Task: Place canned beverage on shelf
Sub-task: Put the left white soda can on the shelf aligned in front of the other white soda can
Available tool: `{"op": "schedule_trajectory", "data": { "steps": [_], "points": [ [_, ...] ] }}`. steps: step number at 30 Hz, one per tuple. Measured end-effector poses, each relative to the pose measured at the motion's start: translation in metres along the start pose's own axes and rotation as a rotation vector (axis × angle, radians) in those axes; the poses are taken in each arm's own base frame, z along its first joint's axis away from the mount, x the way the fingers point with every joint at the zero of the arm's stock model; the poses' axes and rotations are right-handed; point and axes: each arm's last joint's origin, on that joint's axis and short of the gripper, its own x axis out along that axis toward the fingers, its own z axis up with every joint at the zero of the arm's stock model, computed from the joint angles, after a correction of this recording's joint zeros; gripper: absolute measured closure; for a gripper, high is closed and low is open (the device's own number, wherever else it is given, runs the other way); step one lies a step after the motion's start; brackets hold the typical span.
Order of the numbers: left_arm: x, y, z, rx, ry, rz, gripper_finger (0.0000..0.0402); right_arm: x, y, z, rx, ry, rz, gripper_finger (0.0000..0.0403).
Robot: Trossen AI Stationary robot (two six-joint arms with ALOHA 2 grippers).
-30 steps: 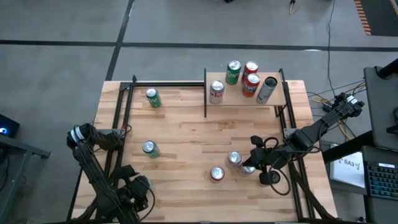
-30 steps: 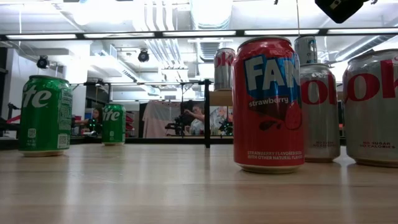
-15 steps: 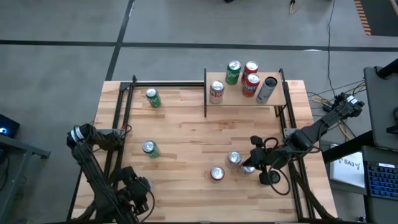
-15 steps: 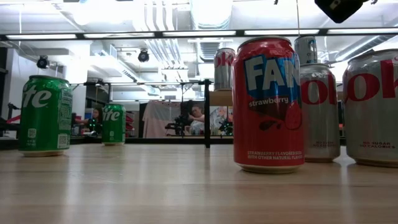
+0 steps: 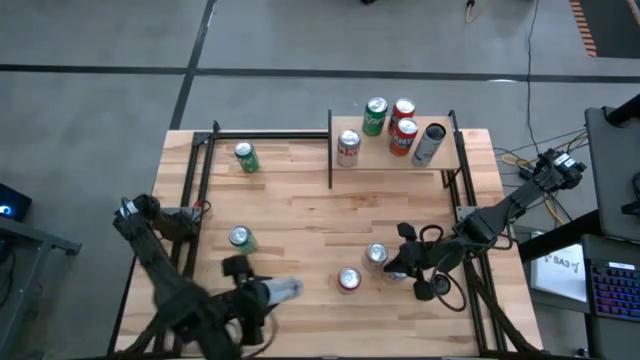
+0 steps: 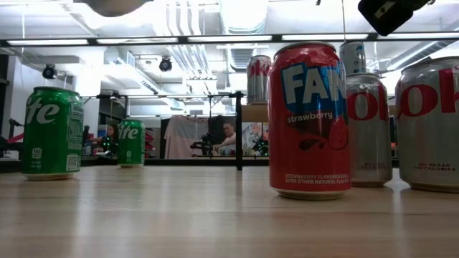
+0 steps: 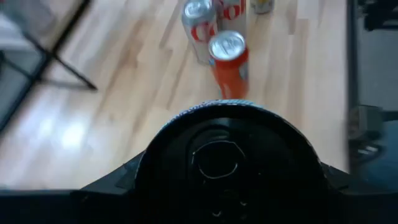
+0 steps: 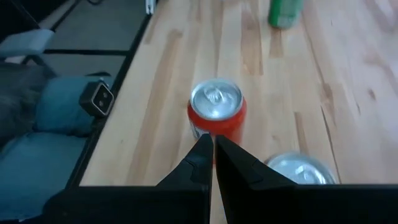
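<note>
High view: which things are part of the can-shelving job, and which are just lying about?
Job:
- shelf, already carrying five cans
- loose cans: red can, silver cans, two green cans
- left gripper, out over the table
- right gripper, shut, empty, by the silver cans

Lying about:
- keyboard
- cables

Five cans (image 5: 403,137) are standing on the shelf (image 5: 440,158). Six more cans (image 5: 349,280) are sitting on the table (image 5: 300,220): two green, three silver, one red.
</note>
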Motion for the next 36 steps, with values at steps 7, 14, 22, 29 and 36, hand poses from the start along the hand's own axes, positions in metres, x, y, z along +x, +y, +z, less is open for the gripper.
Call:
{"op": "schedule_trajectory", "data": {
  "steps": [7,14,22,29,36],
  "points": [
    [0.035,0.019,0.025,0.262,0.029,0.042,0.0165,-0.001,0.005,0.015,-0.071,-0.162,0.036,0.0394],
    [0.051,0.03,0.038,0.486,0.03,0.066,0.0165,-0.002,0.0,0.021,-0.11,-0.252,-0.17,0.0394],
    [0.069,0.041,0.056,0.468,-0.016,0.088,0.0165,-0.004,-0.007,0.031,-0.12,-0.344,-0.263,0.0394],
    [0.097,0.058,0.068,0.446,-0.032,0.131,0.0165,-0.003,-0.013,0.034,-0.229,-0.338,-0.317,0.0382],
    [0.114,0.072,0.077,0.417,-0.027,0.128,0.0165,-0.003,-0.015,0.034,-0.319,-0.317,-0.371,0.0297]
  ]
}}
